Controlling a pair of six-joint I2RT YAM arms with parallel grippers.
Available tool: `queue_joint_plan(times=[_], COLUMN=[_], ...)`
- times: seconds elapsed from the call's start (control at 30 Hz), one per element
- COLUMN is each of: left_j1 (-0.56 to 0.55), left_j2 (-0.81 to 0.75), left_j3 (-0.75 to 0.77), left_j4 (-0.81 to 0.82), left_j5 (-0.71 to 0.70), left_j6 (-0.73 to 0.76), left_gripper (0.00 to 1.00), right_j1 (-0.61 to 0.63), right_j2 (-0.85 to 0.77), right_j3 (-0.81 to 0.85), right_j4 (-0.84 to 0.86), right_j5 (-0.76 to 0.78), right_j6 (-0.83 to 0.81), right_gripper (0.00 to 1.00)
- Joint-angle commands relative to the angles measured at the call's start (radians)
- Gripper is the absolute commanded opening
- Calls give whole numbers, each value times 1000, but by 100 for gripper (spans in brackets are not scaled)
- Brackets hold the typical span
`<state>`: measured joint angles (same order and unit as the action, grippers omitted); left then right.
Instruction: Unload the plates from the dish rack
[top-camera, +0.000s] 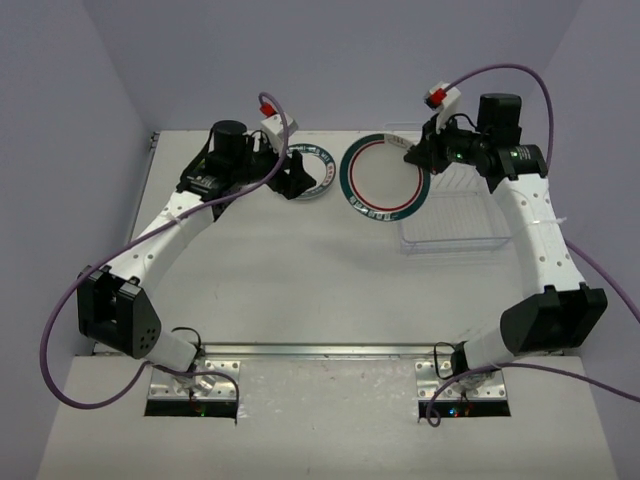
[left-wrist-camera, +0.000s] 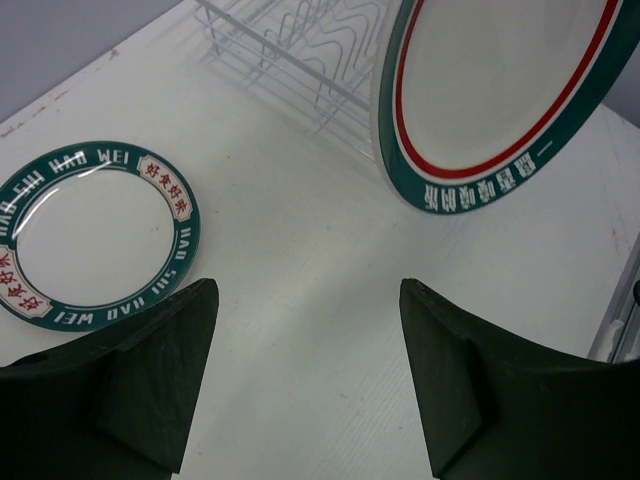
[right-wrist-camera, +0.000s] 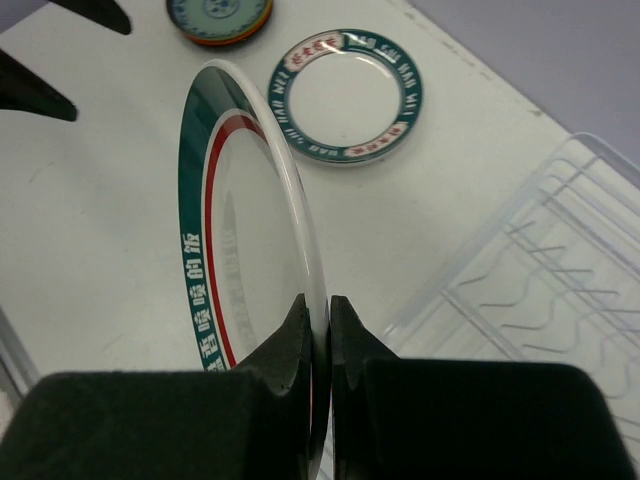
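Note:
My right gripper is shut on the rim of a large white plate with a green band and a red ring, holding it on edge above the table, left of the clear wire dish rack. The plate also shows in the left wrist view, as does the rack. A small green-rimmed plate lies flat on the table. My left gripper is open and empty, well above the table beside that small plate.
A short stack of small plates, a teal-patterned one on top of an orange one, lies beyond the left gripper's fingers. The rack's slots show no plates. Grey walls close in the back and sides.

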<state>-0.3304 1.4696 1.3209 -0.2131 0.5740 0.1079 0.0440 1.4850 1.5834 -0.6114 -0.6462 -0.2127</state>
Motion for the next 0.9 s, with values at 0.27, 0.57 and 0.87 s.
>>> queue_joint_plan(times=[0.27,0.57,0.87], left_j1=[-171,-176,-176], left_j2=[30,69,114], left_j3=[60,74,105], left_j4=[-177,-133,-128], left_j5=[-84,-105,52], left_j6=[224,141,73], left_gripper=[57,44,34], right_j1=[164,184,195], right_j2=[24,-22,-58], right_j3=[-28,-102,-159], right_j4=[-75,-44,-32], right_j5=[-49,-49,-81], right_j6=[-106,-127,-168], right_gripper=[0,0,0])
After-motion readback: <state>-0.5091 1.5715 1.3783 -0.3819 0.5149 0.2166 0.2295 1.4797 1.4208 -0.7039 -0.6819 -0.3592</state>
